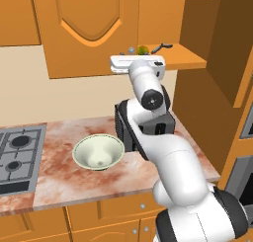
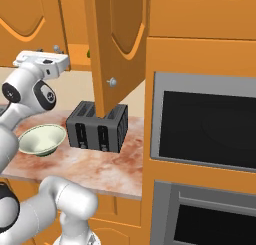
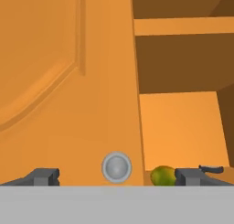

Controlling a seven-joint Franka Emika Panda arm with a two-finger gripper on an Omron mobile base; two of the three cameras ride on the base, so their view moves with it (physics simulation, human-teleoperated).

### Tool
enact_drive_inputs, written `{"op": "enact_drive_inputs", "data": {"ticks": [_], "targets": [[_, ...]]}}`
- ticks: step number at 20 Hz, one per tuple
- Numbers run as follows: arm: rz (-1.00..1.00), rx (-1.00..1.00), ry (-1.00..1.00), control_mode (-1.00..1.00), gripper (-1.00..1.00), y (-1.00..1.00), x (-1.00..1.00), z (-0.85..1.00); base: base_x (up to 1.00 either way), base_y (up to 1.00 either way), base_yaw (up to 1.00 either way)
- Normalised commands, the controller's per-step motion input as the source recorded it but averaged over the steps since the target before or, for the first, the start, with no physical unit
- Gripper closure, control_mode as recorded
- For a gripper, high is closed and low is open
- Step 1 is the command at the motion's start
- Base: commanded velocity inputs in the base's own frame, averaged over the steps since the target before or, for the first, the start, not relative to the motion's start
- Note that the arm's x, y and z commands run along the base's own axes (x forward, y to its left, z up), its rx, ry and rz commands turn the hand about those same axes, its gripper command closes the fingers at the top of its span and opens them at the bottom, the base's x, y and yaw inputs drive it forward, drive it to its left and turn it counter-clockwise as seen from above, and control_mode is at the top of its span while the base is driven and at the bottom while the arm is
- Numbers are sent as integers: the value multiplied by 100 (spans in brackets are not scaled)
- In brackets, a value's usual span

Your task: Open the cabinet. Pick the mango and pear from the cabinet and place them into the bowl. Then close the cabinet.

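Observation:
The cabinet (image 1: 89, 28) has its left door shut and its right door (image 2: 117, 49) swung wide open. On the bare lower shelf (image 1: 185, 58) lies the green pear (image 1: 143, 50), just right of the shut door's edge. My gripper (image 3: 116, 177) is open and empty, level with that shelf. It faces the shut door's round silver knob (image 3: 116, 167), and the pear (image 3: 163, 175) sits close to my right fingertip (image 3: 187, 176). The mango is hidden. The pale bowl (image 1: 99, 152) stands empty on the counter below, left of my arm.
A dark-handled utensil (image 1: 161, 47) lies on the shelf right of the pear. A black toaster (image 2: 97, 126) stands on the counter under the open door. A gas hob (image 1: 17, 152) is at the left, and built-in ovens (image 2: 200, 129) at the right.

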Motion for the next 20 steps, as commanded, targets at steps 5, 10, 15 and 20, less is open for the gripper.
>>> {"op": "enact_drive_inputs", "data": {"ticks": [5,10,15,20], "targets": [[0,1,0,-100,-100,-2,0,3,0,0,0],[0,0,0,-100,-100,0,8,0,0,0,0],[0,0,3,-100,-100,0,31,0,0,0,0],[0,0,2,-100,-100,0,39,0,0,0,0]]}}
